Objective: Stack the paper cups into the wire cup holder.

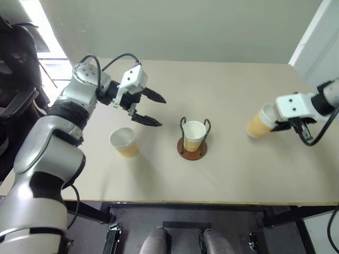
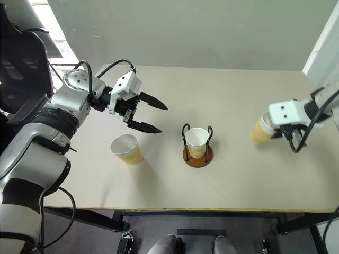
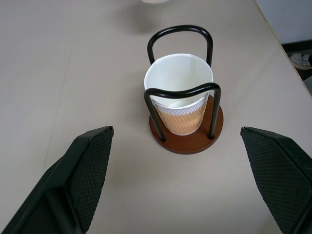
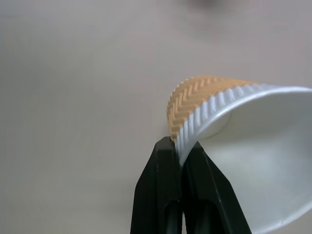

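One yellow-orange paper cup is pinched by its rim in our right gripper, tilted, at three o'clock from the brown-based wire cup holder. Our left gripper hangs open.

One cup in wire cup holder; second cup left; third cup right.

Head pair overhead; wrist cams close-up.
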